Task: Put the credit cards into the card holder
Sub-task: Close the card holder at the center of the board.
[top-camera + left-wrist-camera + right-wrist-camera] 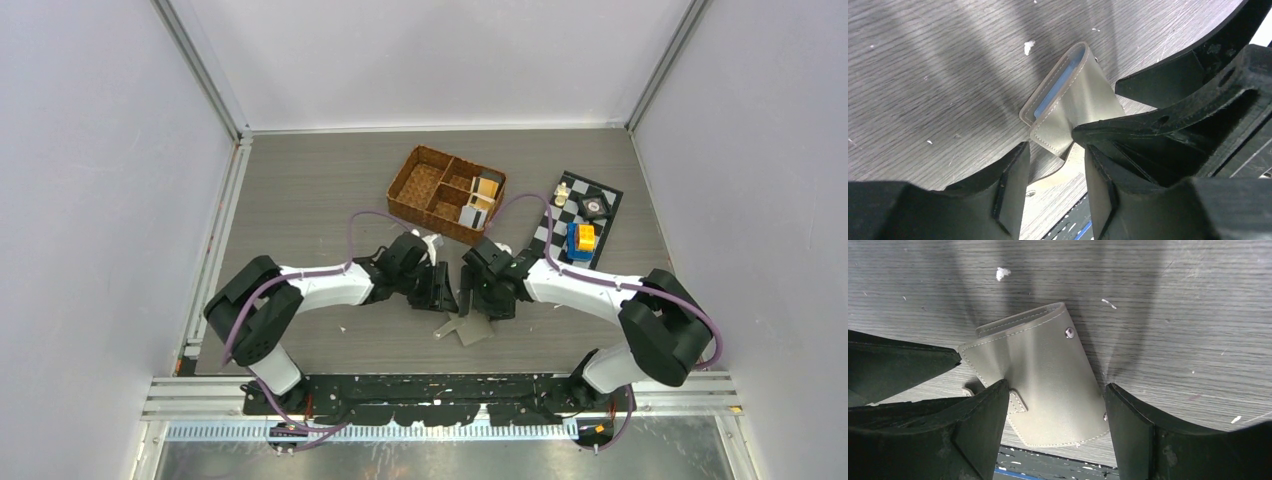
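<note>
The grey-olive card holder [465, 328] lies partly folded on the table near the front middle. In the left wrist view it [1075, 107] shows a light-blue sleeve at its open edge. In the right wrist view it [1048, 372] shows its stitched back and snaps. My left gripper [438, 292] [1055, 192] is open, the holder's tab end between its fingers. My right gripper [482, 298] [1055, 427] is open and straddles the holder's lower end. The credit cards stand in the wicker basket: an orange one [487, 186] and a white one [473, 212].
The brown wicker compartment basket [420, 185] stands behind the grippers. A chequered mat [590, 190] at the right back carries a yellow-and-blue block [580, 238] and small pieces. Side walls and a metal rail at the front edge bound the table.
</note>
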### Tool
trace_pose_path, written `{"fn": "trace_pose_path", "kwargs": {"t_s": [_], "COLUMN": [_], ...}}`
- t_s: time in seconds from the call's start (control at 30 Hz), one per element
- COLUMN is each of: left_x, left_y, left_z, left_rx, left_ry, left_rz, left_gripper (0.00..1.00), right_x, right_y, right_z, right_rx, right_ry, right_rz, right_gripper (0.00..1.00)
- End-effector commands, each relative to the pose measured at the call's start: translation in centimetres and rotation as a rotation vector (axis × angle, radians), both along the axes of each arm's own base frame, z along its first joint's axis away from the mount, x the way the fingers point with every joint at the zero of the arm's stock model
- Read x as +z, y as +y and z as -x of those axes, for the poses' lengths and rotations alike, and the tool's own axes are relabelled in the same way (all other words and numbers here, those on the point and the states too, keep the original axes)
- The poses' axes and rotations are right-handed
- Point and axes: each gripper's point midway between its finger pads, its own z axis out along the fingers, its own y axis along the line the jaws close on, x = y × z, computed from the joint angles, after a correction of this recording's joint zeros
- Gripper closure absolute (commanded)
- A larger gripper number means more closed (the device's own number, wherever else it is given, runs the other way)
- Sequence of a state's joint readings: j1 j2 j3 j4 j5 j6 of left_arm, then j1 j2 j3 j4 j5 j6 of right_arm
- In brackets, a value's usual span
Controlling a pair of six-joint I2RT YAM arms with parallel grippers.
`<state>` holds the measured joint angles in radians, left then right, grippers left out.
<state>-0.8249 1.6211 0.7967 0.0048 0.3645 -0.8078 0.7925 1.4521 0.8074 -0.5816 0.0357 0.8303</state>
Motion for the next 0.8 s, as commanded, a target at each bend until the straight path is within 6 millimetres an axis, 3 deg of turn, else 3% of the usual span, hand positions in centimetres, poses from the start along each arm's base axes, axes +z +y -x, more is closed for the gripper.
{"fn": "trace_pose_path", "kwargs": {"t_s": [0.0,0.1,0.5,0.77], "left_x": [0.4,-0.7,-3.2,-4.2], "left_y": [-1.3,-1.4,-0.6,-0.3], "left_z": [-0.6,0.0,0.4,0.6], "left_rx": [0.0,-0.014,-0.015,-0.009], "left_ry": [-0.045,-0.023,-0.011,0.002], "left_rz": [0.005,-0.019,-0.098,-0.122], "left_gripper": [0.58,0.64,0.7,0.74], "right_x": [-0.2,0.3,1.2,-0.1], "right_y": [0.6,0.5,-1.0,0.3], "right_z": [0.1,0.0,0.0,0.2], "right_rx": [-0.018,-0.018,-0.059,-0.091], "right_ry": [0.023,0.03,0.144,0.216], "right_rz": [-0.077,-0.117,-0.363,-0.514], "right_gripper": [0.26,0.26,0.29,0.4]}}
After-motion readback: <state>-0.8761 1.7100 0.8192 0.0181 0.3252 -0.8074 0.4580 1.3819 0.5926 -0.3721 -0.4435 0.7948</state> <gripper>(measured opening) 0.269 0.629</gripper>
